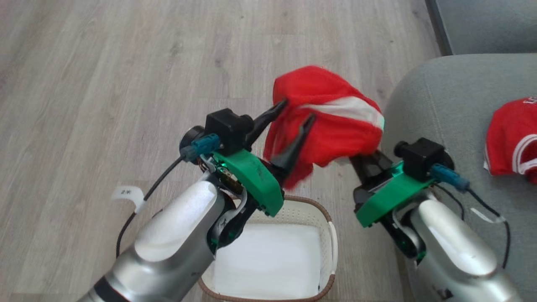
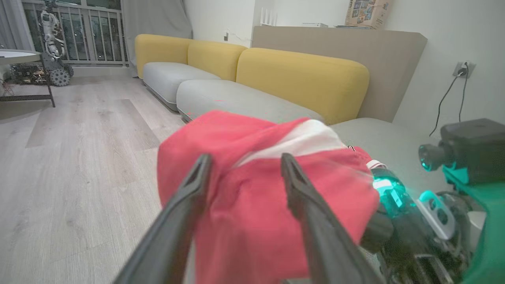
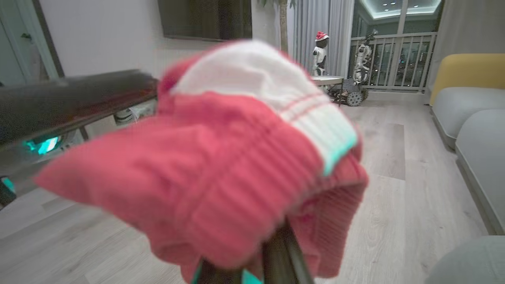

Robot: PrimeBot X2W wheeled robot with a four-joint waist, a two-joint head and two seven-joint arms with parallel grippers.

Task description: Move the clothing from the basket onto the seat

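The red garment sits over the right gripper, whose fingers are buried in cloth and shut on it. The left gripper stands wide, cloth just past its tips. Carry it outward, to the right gripper's far side, well over the grey seat before letting go. Two garments: this and a second red garment already on that seat; one basket, below both wrists
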